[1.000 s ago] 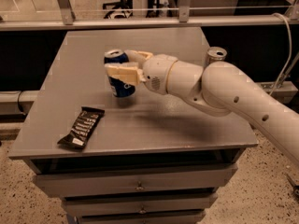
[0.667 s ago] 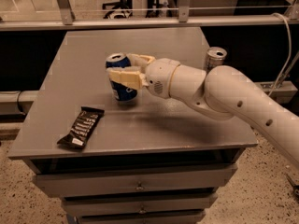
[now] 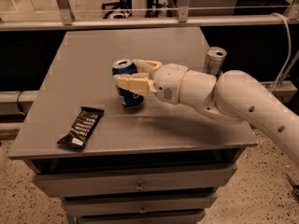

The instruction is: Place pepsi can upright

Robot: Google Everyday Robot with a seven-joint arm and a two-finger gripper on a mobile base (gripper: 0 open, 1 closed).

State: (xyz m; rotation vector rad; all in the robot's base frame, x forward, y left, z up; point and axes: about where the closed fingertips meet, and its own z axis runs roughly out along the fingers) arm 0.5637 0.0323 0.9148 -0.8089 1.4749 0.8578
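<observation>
Camera view shows you the gripper (image 3: 127,73) reaching in from the right over the middle of the grey table (image 3: 84,55). Its two cream fingers (image 3: 133,84) are opening away from the pepsi can (image 3: 129,98), one on the near side and one on the far side, around the upper half of the body. The can's silver top faces up with a slight lean, and its base is at the tabletop or just above it; you cannot tell whether it is bearing weight there.

Treat the can as a thin-walled metal shell: rigid enough along its length, but likely to dent if you squeeze hard across the sides. Its printed skin is smooth and probably slippery against the finger pads, so a light grip may let it rotate or slide. You cannot tell whether it is full or empty. If it is empty it will be very light and easy to knock over, and if full it will be heavier and steadier.

The hold across the diameter is being released. When gripping it, stay on the straight wall rather than the tapered shoulder or the rim. Because the base is narrow, you will want it flat on the table as you let go.

A slim silver can (image 3: 214,60) stands near the right edge, and a dark snack bar (image 3: 81,127) lies near the front left. Both are well apart from the pepsi can.
</observation>
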